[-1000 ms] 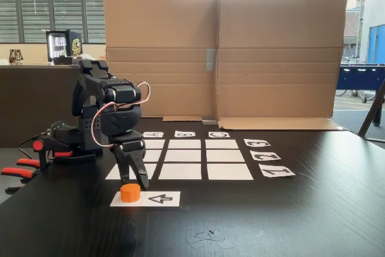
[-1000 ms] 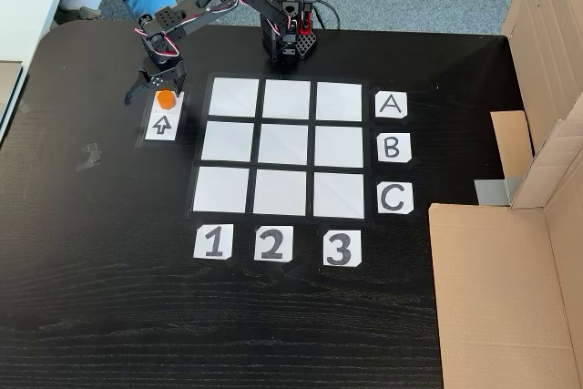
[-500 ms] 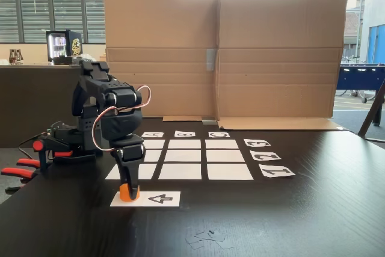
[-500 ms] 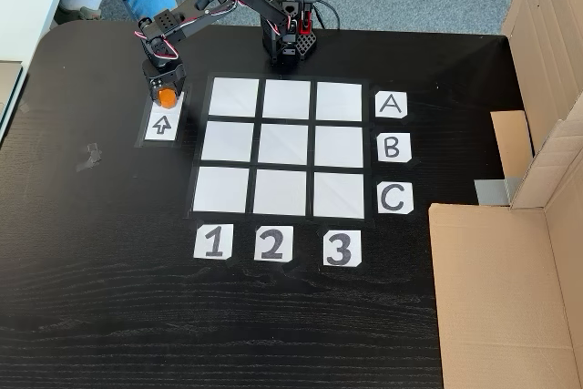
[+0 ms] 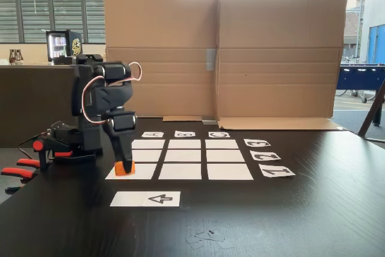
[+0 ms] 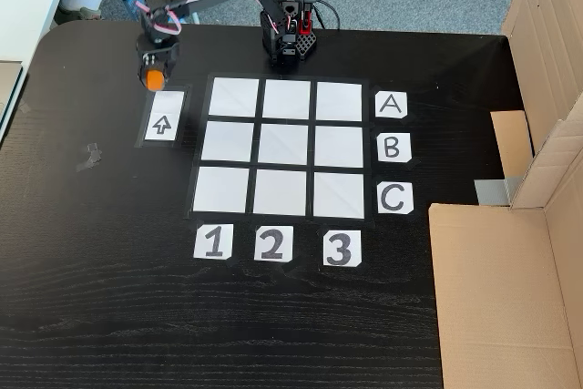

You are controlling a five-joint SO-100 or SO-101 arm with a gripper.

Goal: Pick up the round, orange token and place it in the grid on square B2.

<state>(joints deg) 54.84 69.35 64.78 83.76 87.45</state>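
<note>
The black two-finger pincer [image 5: 124,167] is clamped on the small bright orange plastic token [image 5: 123,169] and holds it clear of the dark wood-grain table [image 5: 301,221] — just above the white arrow strip [image 6: 161,126] in the high fixed view.

Biggest risk, I'd guess: the token sits low in the fingertips, so a jerky swing could let it slip out before it gets to the blank centre square B2 [image 6: 285,146] of the nine-rectangle white paper grid [image 6: 284,147]. Releasing too high could also make it roll off-cell.

The token itself is a plain stubby orange puck, narrower than a cell.
</note>
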